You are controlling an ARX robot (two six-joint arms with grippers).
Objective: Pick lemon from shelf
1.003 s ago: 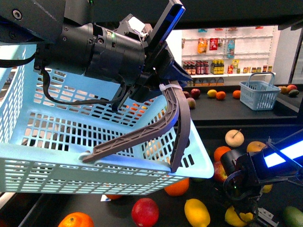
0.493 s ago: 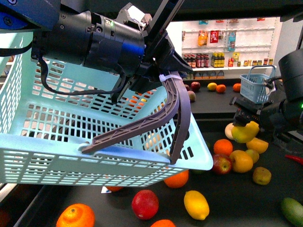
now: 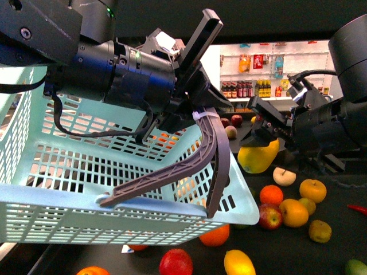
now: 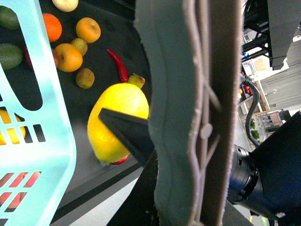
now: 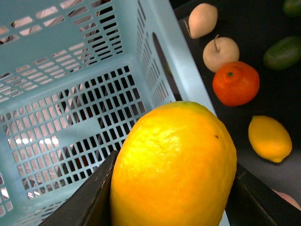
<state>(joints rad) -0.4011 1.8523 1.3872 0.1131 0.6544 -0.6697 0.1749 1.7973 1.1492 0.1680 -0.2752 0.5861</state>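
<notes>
Black shelf (image 3: 292, 252) below, right pincer (image 3: 262, 140) clamping lemon (image 3: 257, 159) near basket (image 3: 86, 166), left pincer (image 3: 192, 110) gripping its handle (image 3: 166, 166).

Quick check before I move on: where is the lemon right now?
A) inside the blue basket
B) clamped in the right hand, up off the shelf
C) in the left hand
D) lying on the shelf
B: the right hand grips the lemon from both sides, in the air beside the basket, above the shelf.

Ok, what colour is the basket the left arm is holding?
The basket is pale aqua-blue plastic, with a grey-brown handle. It shows best in the front view.
</notes>
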